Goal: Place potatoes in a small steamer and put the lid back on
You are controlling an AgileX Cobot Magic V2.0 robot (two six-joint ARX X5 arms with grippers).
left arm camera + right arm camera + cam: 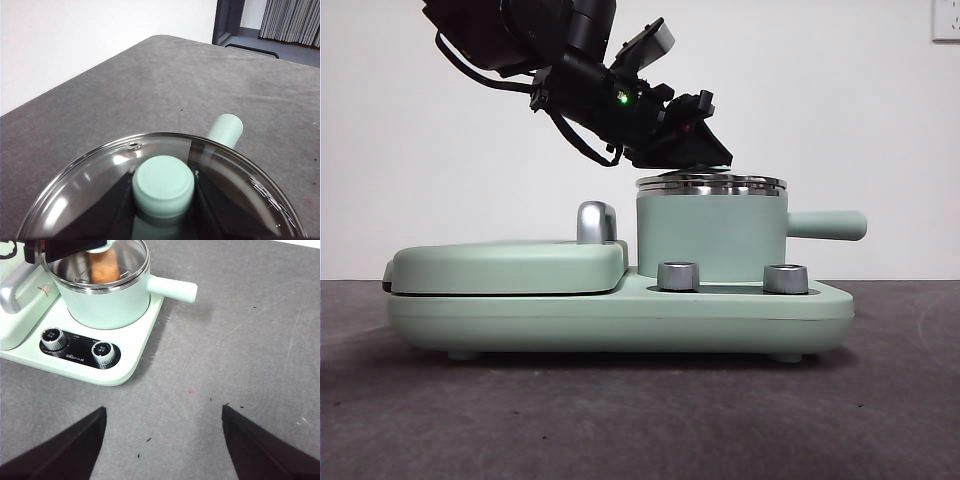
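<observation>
Inside the small steamer (112, 302), which sits on the right end of the mint-green cooker base (620, 315), the orange-brown potato (104, 267) stands on end under the glass. Over it, the left gripper (163, 197) pinches the green knob (163, 185) of the clear lid (712, 183), whose steel rim rests on the pot's rim. Well clear on the near side, the right gripper (162, 440) hangs over grey table (240, 340), its fingers spread wide and holding nothing.

One potato (104, 267), one steamer pot (712, 235), one glass lid (100, 180), two control knobs (54, 338), one grill plate (505, 266).
</observation>
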